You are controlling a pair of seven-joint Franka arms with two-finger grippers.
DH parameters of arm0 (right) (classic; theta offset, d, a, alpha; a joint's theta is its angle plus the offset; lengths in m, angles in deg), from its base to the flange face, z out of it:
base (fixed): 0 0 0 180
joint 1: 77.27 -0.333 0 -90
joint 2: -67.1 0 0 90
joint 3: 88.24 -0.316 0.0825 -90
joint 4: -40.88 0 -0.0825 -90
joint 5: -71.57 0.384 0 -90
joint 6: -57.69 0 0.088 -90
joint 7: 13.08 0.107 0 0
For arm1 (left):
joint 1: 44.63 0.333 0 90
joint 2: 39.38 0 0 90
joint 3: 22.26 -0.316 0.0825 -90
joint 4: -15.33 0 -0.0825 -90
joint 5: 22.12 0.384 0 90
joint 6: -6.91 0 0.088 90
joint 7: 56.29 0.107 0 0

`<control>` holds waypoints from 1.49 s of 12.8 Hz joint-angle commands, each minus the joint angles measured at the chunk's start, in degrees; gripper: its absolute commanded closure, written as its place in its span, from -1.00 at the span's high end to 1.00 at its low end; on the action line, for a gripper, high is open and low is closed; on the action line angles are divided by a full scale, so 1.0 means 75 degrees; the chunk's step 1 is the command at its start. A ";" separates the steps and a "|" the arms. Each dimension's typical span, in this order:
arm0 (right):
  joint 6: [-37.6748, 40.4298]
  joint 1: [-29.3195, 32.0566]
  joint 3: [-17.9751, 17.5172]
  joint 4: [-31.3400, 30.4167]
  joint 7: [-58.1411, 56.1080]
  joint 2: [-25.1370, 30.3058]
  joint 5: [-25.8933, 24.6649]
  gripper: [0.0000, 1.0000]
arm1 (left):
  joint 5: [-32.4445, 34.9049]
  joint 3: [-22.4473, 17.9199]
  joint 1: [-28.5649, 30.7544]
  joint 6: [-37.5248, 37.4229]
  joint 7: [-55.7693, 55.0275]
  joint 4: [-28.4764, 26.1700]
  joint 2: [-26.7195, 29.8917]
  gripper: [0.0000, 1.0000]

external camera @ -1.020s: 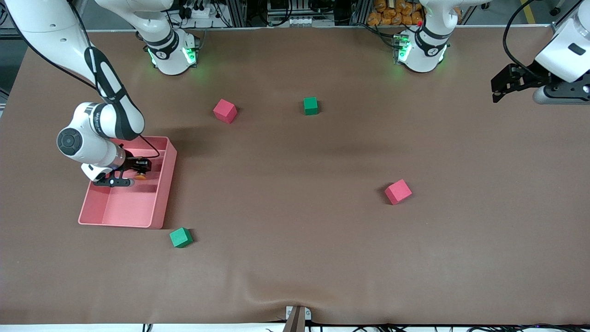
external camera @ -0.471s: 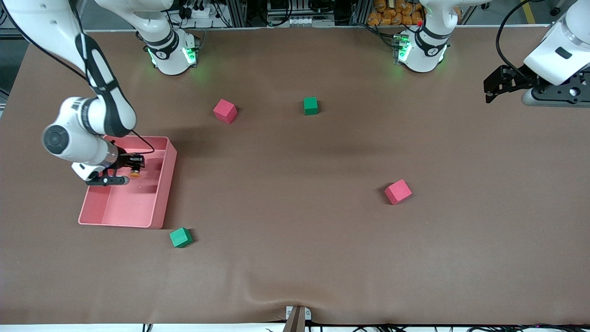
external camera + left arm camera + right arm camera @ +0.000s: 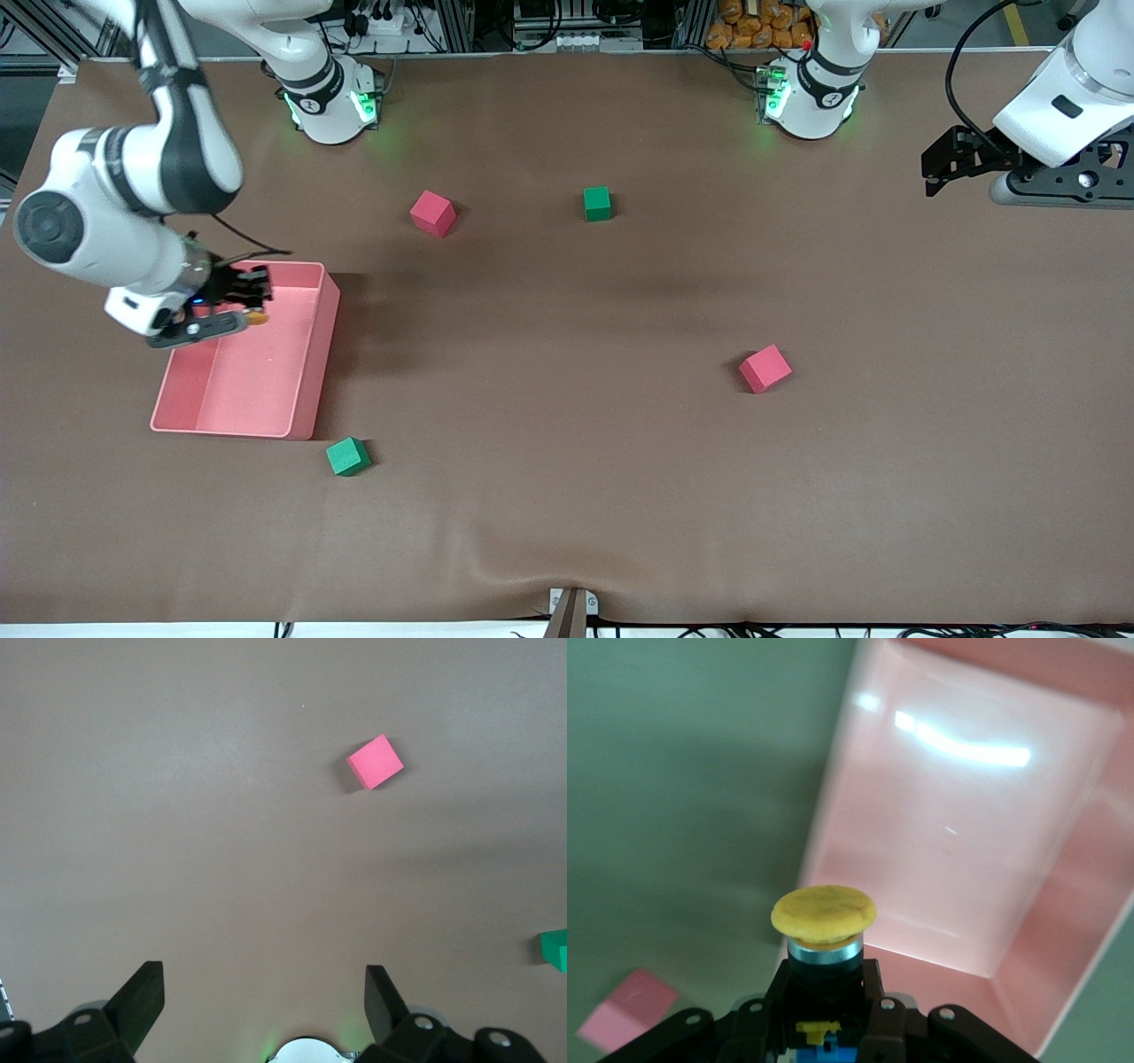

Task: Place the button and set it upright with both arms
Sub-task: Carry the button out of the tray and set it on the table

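Note:
My right gripper is shut on the button, held above the pink tray near its end toward the robots. In the right wrist view the button shows its round yellow cap, a silver ring and a black body with blue and yellow bits, clamped between the black fingers. My left gripper is open and empty, up over the left arm's end of the table. In the left wrist view its fingertips stand wide apart over bare table.
Two pink cubes and two green cubes lie scattered on the brown table. One green cube sits just past the tray's corner nearest the front camera. The left wrist view shows a pink cube and a green cube's edge.
My right gripper has lifted the button up out of the tray and shifted toward the tray's robot-side end. My left gripper has drifted slightly toward the middle of the table.

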 commanded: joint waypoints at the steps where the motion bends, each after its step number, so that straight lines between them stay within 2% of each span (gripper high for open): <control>1: 0.0351 -0.1443 0.0065 0.1002 0.0097 -0.0267 -0.0056 -1.00 | 0.0079 0.0058 0.0070 -0.0032 0.0091 -0.0104 -0.0099 1.00; 3: 0.0293 -0.2357 0.0065 0.1623 0.0876 -0.0840 -0.0044 -1.00 | 0.0079 0.0058 0.0082 -0.0043 0.0020 -0.0127 -0.0462 1.00; 5: 0.0025 -0.3224 0.0065 0.2093 0.2491 -0.1438 -0.0044 -1.00 | 0.0079 0.0058 0.0082 -0.0008 0.0008 -0.0303 -0.0719 1.00; 8: -0.0865 -0.3953 0.0065 0.2796 0.4427 -0.2469 0.0061 -1.00 | 0.0009 0.0058 0.0303 0.0038 -0.0003 -0.0433 -0.1341 1.00; 13: -0.1895 -0.5089 0.0077 0.4343 0.7286 -0.4741 -0.0009 -1.00 | -0.0272 0.0058 0.0328 -0.0007 0.0032 -0.0421 -0.1471 1.00; 16: -0.3138 -0.5489 0.0077 0.4706 0.8554 -0.5656 -0.0009 -1.00 | -0.0272 0.0081 0.0328 -0.0440 0.0020 -0.0351 -0.1354 1.00; 19: -0.3188 -0.5561 0.0077 0.5434 0.9153 -0.6303 -0.0009 -0.99 | -0.0284 0.0105 0.0234 -0.0559 -0.0027 -0.0397 -0.1365 1.00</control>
